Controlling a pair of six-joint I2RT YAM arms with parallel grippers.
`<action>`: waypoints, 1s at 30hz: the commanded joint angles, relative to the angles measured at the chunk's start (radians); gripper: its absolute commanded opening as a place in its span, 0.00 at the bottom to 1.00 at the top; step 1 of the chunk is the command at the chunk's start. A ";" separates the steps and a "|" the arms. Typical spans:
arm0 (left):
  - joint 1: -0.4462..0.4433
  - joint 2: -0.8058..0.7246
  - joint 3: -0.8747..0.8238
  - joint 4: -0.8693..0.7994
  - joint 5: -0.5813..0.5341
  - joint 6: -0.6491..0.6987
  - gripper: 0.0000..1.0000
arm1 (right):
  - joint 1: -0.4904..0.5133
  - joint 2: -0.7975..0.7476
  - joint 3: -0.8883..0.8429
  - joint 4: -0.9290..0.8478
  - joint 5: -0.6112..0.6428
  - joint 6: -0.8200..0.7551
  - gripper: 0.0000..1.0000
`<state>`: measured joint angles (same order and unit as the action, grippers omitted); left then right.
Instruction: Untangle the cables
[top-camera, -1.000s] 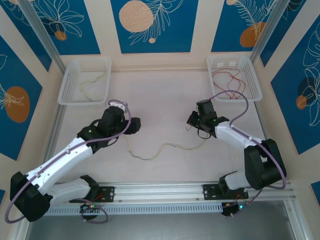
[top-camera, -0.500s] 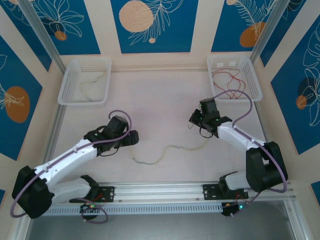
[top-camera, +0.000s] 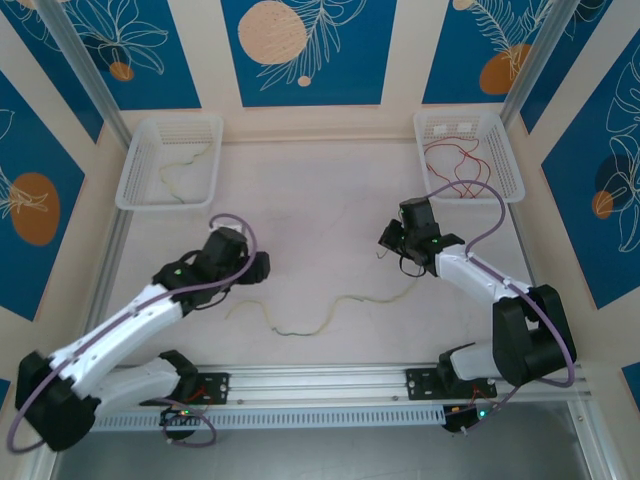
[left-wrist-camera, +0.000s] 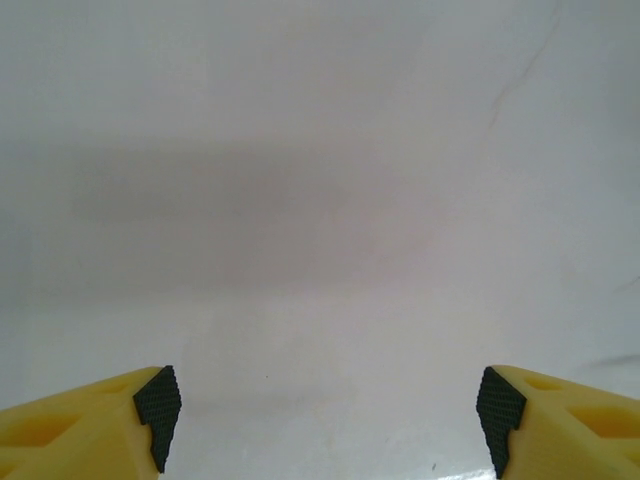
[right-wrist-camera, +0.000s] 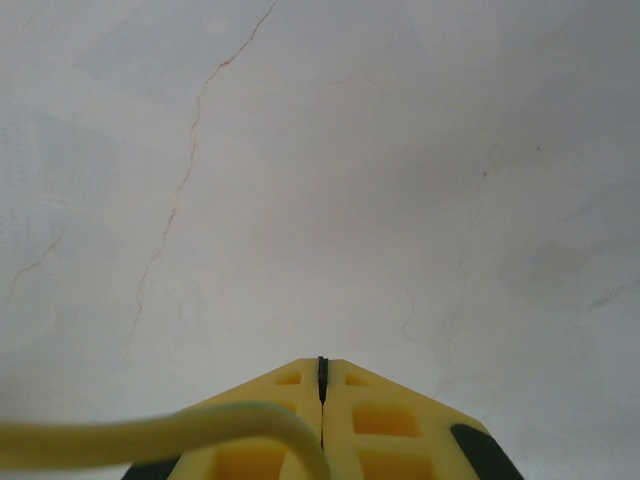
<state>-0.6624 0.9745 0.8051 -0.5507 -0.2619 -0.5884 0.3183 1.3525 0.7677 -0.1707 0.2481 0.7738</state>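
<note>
Yellow cable (right-wrist-camera: 150, 435) comes curling out of the right tool (right-wrist-camera: 322, 372), whose jaws are pressed flat together with no gap at the tips. In its wrist view the strand bends down into the seam between the fingers, so I take it to be pinched there. From above, that tool (top-camera: 390, 240) hangs over the middle right of the counter (top-camera: 320, 200). The cable (top-camera: 350, 297) drops away from it and runs in loose waves leftward along the counter, ending near the left arm.

The left tool (left-wrist-camera: 325, 410) is spread wide with nothing in it. Its black pads (left-wrist-camera: 160, 405) sit well apart over bare counter. In the overhead view it (top-camera: 258, 268) hovers well above and a little to one side of the far end of the yellow strand, near it but not touching as far as I can tell.

Further out, the left basket (top-camera: 135, 190) at the back holds a pale cable (top-camera: 185, 160), and the right basket (top-camera: 505, 190) holds thin red cables (top-camera: 455, 160).

Most of the sorting looks done. This one strand lies on its own, crossing nothing, so no knot is left that I can see. What remains, by my reckoning, is carrying it to a basket, most likely the left one with the similar pale strand.
</note>
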 joint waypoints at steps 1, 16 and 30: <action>-0.003 -0.100 0.054 -0.002 -0.031 0.112 0.73 | -0.010 -0.026 -0.013 -0.008 0.044 0.019 0.00; -0.089 0.030 0.063 -0.155 0.332 0.064 0.56 | -0.063 0.013 0.038 -0.033 0.046 0.133 0.00; -0.088 0.181 -0.032 -0.144 0.323 -0.059 0.66 | -0.066 0.023 0.051 -0.023 0.028 0.118 0.00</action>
<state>-0.7429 1.1374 0.8043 -0.6758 0.1055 -0.6186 0.2504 1.3674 0.7948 -0.2016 0.2840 0.8906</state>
